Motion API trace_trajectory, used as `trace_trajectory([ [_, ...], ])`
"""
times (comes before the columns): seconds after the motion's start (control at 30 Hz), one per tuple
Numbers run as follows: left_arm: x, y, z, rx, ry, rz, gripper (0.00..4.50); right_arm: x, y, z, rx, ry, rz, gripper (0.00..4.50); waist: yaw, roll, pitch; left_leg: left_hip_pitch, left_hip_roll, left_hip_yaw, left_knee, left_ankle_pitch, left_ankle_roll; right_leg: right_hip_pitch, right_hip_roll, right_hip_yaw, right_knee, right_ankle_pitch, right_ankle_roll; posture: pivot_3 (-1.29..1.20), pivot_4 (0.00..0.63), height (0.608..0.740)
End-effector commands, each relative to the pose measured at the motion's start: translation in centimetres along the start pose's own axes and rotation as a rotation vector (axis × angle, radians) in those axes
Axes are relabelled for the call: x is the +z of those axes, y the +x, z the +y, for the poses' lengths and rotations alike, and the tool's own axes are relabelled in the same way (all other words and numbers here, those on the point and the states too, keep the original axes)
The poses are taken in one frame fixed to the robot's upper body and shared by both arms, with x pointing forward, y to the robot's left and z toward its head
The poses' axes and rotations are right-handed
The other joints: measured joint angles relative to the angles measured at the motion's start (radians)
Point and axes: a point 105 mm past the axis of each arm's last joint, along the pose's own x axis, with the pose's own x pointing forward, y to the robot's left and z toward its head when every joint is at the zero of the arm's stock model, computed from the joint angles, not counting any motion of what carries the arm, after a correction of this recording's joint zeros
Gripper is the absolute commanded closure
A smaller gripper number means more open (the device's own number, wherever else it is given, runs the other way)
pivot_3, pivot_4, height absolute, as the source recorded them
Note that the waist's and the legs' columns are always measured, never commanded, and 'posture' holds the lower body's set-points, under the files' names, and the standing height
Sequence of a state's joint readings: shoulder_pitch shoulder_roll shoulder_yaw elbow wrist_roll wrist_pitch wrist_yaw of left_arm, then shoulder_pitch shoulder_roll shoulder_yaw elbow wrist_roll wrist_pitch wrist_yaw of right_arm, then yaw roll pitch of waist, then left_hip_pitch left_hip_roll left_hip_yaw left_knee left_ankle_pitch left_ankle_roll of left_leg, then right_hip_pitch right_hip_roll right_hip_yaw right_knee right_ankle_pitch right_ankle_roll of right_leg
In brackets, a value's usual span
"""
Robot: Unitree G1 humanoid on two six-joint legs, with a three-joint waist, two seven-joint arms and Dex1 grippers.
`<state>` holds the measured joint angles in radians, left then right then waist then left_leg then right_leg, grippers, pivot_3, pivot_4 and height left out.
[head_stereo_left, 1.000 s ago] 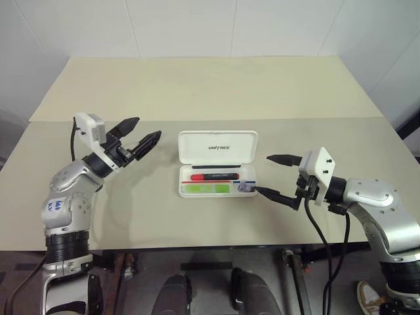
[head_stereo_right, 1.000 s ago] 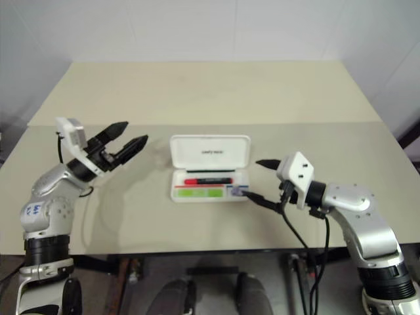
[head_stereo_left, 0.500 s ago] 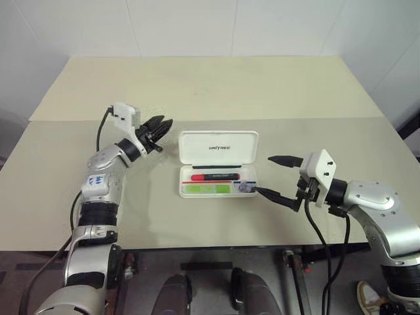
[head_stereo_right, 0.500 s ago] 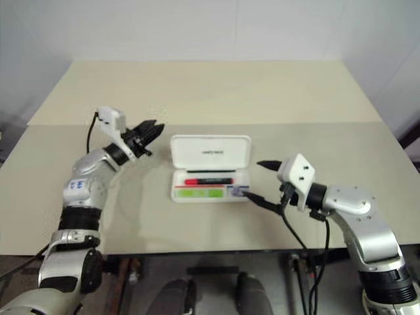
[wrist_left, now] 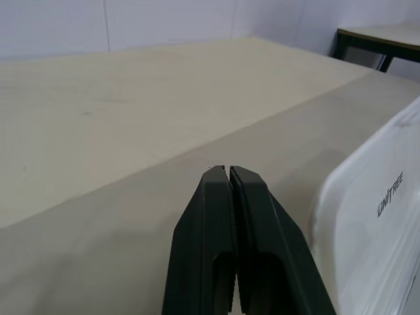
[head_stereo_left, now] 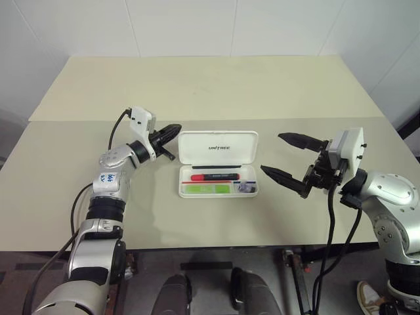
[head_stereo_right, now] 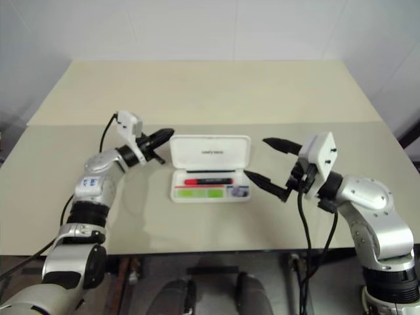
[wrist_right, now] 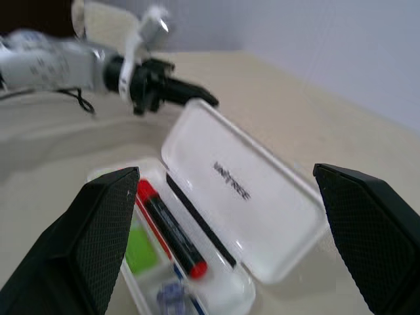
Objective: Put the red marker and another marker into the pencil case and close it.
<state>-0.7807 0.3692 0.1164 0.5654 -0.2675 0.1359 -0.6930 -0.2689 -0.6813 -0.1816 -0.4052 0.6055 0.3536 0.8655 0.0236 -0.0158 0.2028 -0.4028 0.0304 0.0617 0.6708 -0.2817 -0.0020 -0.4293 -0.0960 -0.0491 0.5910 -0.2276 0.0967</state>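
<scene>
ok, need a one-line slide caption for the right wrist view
Open right hand faces the open pencil case holding the red marker and green marker; shut left hand at the lid.

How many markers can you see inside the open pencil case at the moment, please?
2. The red marker lies in the pencil case tray nearer the raised lid; the green highlighter lies beside it, nearer the front edge. None seems hidden.

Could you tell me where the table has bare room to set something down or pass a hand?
The beige table is bare behind the open white plastic pencil case and along its front edge. It is crowded beside the case: the shut left gripper at the lid's left edge, the open right gripper to its right.
</scene>
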Motion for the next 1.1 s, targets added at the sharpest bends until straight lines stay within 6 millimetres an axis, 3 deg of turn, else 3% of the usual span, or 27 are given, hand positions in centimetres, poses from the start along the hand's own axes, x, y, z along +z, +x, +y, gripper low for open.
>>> trace_trajectory([
  [0.03,1.6,0.4,-0.2,-0.034,0.048,-0.029,4.48,1.6,-0.2,0.3,0.018,-0.035,-0.043,0.0,0.0,0.0,0.0,0.0,0.0,0.0,0.0,0.0,0.0,0.0,0.0,0.0,0.0,0.0,0.0,0.0,0.15,0.74],
  [0.2,1.1,0.7,-2.6,-0.206,0.127,0.009,4.48,1.7,-0.1,0.6,0.041,-0.036,-0.05,0.0,0.001,0.0,0.0,0.0,0.0,0.0,0.0,0.0,0.0,0.0,0.0,0.0,0.0,0.0,0.0,0.0,0.15,0.74],
  [0.37,0.8,-0.5,-6.6,-0.504,0.262,0.03,4.48,1.3,-0.4,1.0,0.072,-0.022,-0.039,0.0,0.0,0.0,0.0,0.0,0.0,0.0,-0.001,0.0,0.0,0.0,0.0,0.0,0.0,0.0,0.0,0.0,0.15,0.74],
  [0.6,-0.1,-1.8,-8.7,-0.69,0.321,0.1,4.48,1.2,-0.4,1.1,0.063,-0.015,-0.041,0.0,0.0,0.0,0.0,0.0,0.0,0.0,-0.002,0.0,0.0,0.0,0.0,0.0,-0.001,0.0,0.0,0.0,0.15,0.74],
  [1.1,-6.4,-1.3,-11.6,-0.722,0.32,0.376,4.48,1.3,-0.2,1.3,0.031,-0.018,-0.036,0.0,0.002,0.0,-0.001,0.002,0.0,0.0,-0.001,0.0,0.0,0.001,0.0,0.0,0.0,0.0,-0.001,0.0,0.15,0.74],
])
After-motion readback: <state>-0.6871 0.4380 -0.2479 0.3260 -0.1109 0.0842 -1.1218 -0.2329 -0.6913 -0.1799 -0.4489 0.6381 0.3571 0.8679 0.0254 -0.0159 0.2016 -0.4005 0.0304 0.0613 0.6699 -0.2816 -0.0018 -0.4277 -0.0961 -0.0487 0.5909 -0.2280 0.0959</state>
